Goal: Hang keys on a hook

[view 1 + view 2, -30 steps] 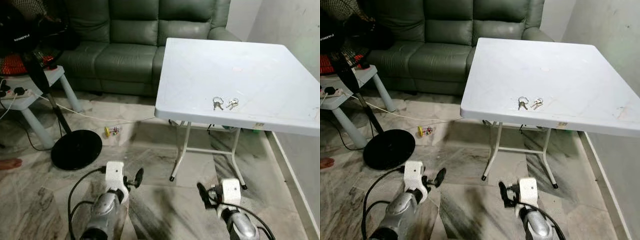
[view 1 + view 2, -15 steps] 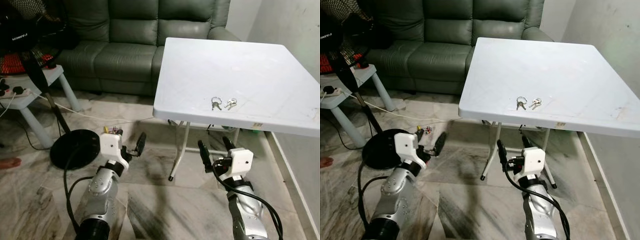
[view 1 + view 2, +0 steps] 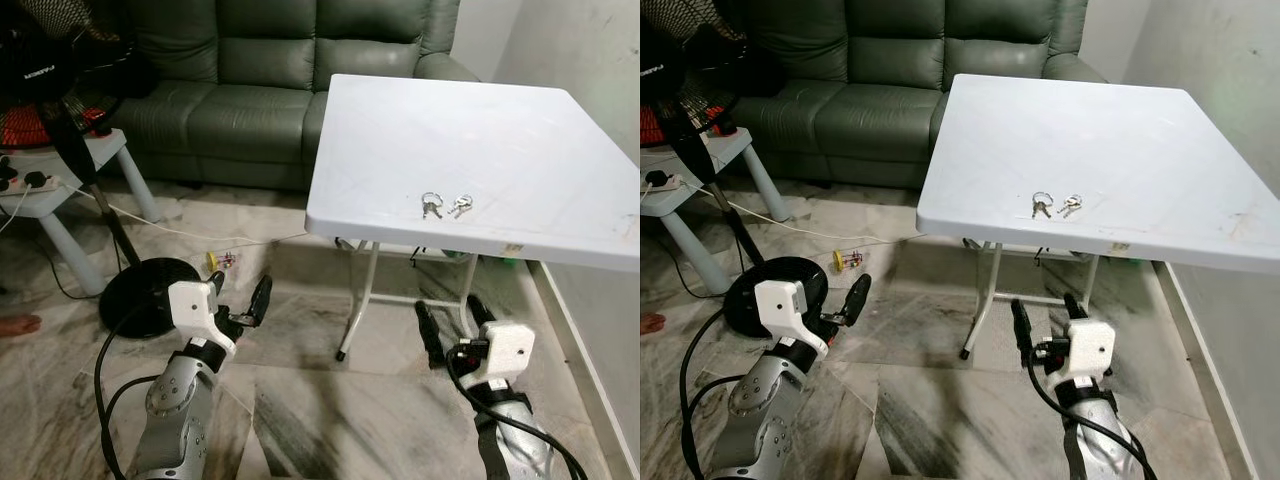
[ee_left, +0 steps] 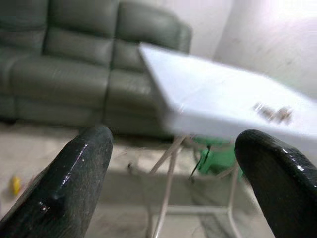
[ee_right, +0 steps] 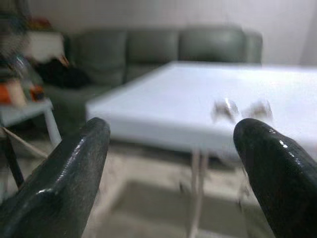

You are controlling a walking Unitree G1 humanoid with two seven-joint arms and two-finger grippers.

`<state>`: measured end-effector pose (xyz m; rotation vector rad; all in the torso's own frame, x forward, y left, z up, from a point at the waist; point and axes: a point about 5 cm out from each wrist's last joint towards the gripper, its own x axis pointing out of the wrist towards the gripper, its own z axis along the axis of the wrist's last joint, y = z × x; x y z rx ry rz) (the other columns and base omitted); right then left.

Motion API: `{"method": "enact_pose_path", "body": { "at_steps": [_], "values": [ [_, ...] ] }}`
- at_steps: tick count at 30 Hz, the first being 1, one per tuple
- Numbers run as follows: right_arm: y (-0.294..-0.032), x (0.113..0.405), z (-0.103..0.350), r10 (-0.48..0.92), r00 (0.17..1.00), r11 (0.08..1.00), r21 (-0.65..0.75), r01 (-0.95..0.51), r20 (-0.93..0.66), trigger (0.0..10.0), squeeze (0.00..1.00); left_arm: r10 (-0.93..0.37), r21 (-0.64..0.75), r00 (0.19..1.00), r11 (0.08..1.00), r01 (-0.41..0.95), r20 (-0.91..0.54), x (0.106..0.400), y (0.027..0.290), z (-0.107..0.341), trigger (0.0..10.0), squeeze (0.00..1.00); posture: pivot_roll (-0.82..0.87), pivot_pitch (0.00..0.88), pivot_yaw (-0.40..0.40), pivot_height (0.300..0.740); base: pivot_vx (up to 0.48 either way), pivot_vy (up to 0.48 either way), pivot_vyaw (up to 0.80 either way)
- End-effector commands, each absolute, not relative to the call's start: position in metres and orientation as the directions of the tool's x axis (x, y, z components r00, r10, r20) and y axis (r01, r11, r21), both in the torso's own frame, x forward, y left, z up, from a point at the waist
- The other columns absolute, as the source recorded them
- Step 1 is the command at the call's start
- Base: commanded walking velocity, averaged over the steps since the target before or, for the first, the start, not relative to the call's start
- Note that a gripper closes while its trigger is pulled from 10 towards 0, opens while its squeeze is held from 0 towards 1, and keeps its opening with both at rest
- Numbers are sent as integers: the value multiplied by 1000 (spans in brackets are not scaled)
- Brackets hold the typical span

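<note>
Two small bunches of keys (image 3: 433,206) (image 3: 462,206) lie side by side near the front edge of the white folding table (image 3: 500,130). Both grippers hover in front of the table, a little above the height of its top. My left gripper (image 3: 240,298) is open, off to the left of the table. My right gripper (image 3: 452,322) is open, in front of the table's front edge, facing the keys. In the left wrist view the keys (image 4: 272,113) are a blur just above the tip of the right finger. The right wrist view has the keys (image 5: 240,110) by the tip of its right finger.
A green sofa (image 3: 270,80) stands behind the table. At the left are a fan with a round black base (image 3: 150,295), a pale stool (image 3: 60,190) with a power strip, and a cable across the floor. A person's foot (image 3: 20,326) shows at the left edge. A wall runs along the right.
Both arms rose toward the table. The keys stayed put.
</note>
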<state>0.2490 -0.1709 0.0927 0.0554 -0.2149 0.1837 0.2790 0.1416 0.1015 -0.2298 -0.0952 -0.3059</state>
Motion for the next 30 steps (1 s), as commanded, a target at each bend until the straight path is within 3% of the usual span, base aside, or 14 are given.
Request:
{"method": "enact_pose_path", "body": {
  "at_steps": [1, 14, 30],
  "values": [
    [-168, 253, 105, 177, 953, 980, 48, -195, 246, 10000, 0, -294, -216, 944, 922, 321, 148, 282, 138, 113, 10000, 0, 44, 0, -27, 740, 0, 0, 0],
    [-166, 257, 123, 188, 945, 978, 40, -206, 267, 10000, 0, -309, -245, 943, 911, 331, 126, 282, 136, 117, 10000, 0, 43, 4, -34, 740, 224, 0, 0],
    [-159, 257, 125, 206, 944, 973, 50, -226, 256, 10000, 0, -346, -237, 930, 900, 366, 123, 284, 131, 120, 10000, 0, 43, 0, -27, 740, 349, 0, 0]
  ]
}}
